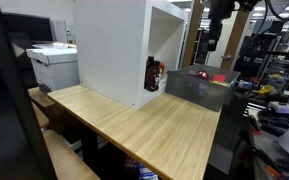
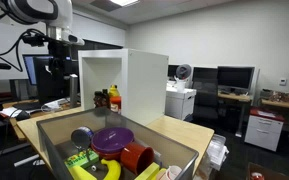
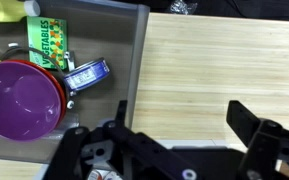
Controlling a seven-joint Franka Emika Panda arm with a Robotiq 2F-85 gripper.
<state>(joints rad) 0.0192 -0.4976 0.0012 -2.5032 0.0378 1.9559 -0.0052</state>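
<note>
Here, the claw (image 3: 169, 135) hangs with its jaws spread wide and nothing between them. It is well above the grey bin (image 3: 137, 55) and straddles its wall, with one finger over the bin's interior and the other over the bare wooden tabletop (image 3: 224, 60) outside it. Inside the bin lies a purple bowl (image 3: 19, 95). Just beside the bowl, toward the wall, is a small blue-labelled can (image 3: 86, 74), and beyond the can a green vegetables packet (image 3: 46, 43). In an exterior view the arm (image 1: 219, 25) rises above the bin, and a white cabinet (image 1: 114, 50) holding bottles (image 1: 154, 74) stands on the tabletop beside the bin. Judged from this pose, the step in hand is the approach: nothing is gripped or touched. A next move would probably call for shifting the claw fully over the bin's interior, centring on one item, then descending clear of the wall. The bowl would need an edge grip, the can a narrower one.
</note>
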